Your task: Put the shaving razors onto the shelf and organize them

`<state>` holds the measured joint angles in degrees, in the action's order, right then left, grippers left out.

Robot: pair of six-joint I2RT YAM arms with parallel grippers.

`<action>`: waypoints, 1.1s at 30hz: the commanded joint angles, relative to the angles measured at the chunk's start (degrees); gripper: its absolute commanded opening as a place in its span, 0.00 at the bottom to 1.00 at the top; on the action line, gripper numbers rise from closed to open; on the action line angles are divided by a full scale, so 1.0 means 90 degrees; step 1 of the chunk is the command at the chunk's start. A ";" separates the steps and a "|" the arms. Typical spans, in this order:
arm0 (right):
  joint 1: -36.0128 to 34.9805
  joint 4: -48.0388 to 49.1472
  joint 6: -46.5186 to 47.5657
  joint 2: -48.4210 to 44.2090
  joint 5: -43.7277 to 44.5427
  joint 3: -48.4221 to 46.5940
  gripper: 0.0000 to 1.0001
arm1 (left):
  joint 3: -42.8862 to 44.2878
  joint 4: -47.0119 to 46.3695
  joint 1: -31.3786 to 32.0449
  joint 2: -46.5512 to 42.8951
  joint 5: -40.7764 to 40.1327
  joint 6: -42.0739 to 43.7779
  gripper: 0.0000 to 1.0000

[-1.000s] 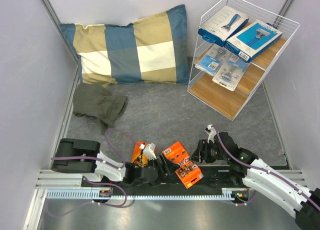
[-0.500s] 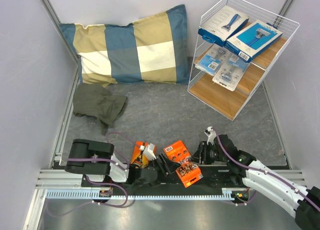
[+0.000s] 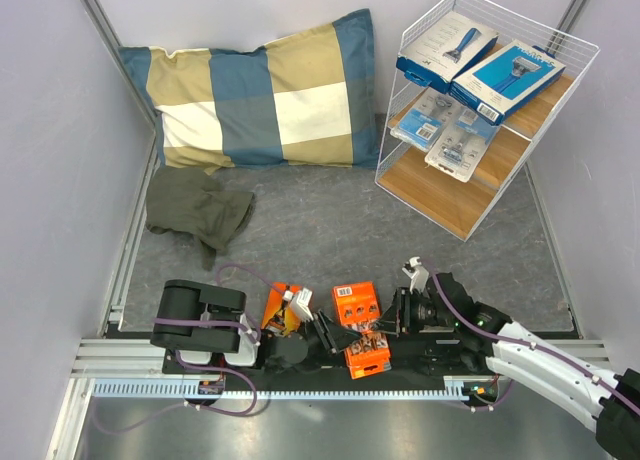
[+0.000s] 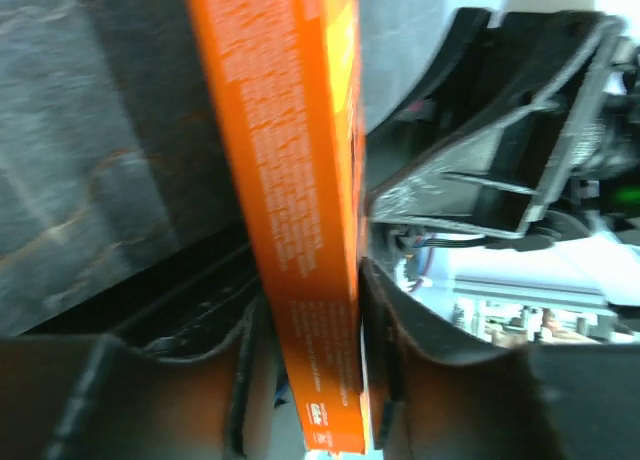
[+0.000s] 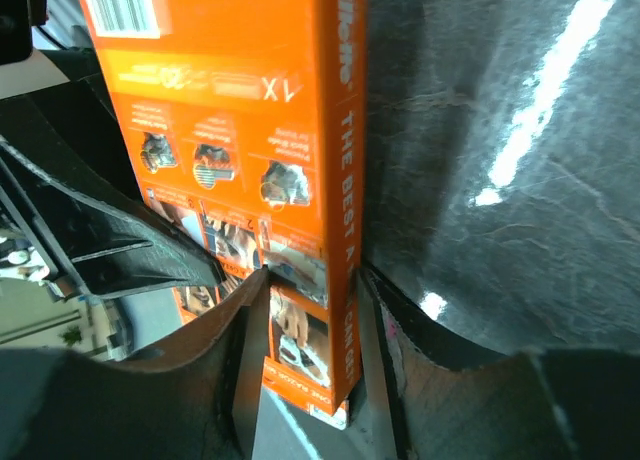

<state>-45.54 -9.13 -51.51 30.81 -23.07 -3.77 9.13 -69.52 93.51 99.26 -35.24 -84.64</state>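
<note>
An orange razor pack (image 3: 358, 325) lies broad face up near the front rail, between both arms. My left gripper (image 3: 335, 332) comes in from the left and is shut on it; in the left wrist view the jaws (image 4: 312, 280) press both faces of the pack (image 4: 300, 180). From the right, my right gripper (image 3: 397, 313) is partly open, its jaws around the same pack (image 5: 240, 130). A second orange pack (image 3: 279, 306) lies partly under the left arm. The shelf (image 3: 440, 195) holds two blue boxes (image 3: 447, 45) (image 3: 508, 77) and two blister packs (image 3: 425, 118) (image 3: 462, 142).
A blue-and-tan checked pillow (image 3: 265, 90) lies at the back left. A dark green cloth (image 3: 195, 208) sits in front of it. A metal rail (image 3: 300, 388) runs along the near edge. Grey walls close in both sides.
The left jaws have closed onto the orange pack. The pack has swung from slanted to nearly straight, and both arms have drawn closer together around it.
</note>
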 commanded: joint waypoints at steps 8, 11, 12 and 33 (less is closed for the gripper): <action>-0.0038 -0.0626 0.0117 -0.0532 0.0619 -0.0782 0.66 | 0.0080 -0.0549 0.0020 -0.0870 0.0644 0.1795 0.20; -0.0028 -0.0685 0.0147 -0.0649 0.0737 -0.0909 0.73 | 0.0051 -0.0176 -0.0126 -0.1350 0.1044 0.2224 0.20; -0.0028 -0.0685 0.0147 -0.0679 0.0756 -0.0929 0.74 | 0.0051 -0.0099 -0.0204 -0.1671 0.1258 0.2362 0.21; -0.0038 0.1473 -0.0245 -0.1968 -0.0708 -0.0733 0.39 | 0.1505 0.2762 -0.1367 -0.3725 0.4404 0.4160 0.30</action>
<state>-45.25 -1.67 -54.04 13.32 -26.96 -8.64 16.71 -42.17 81.43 66.02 -3.73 -51.53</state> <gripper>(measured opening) 0.618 0.355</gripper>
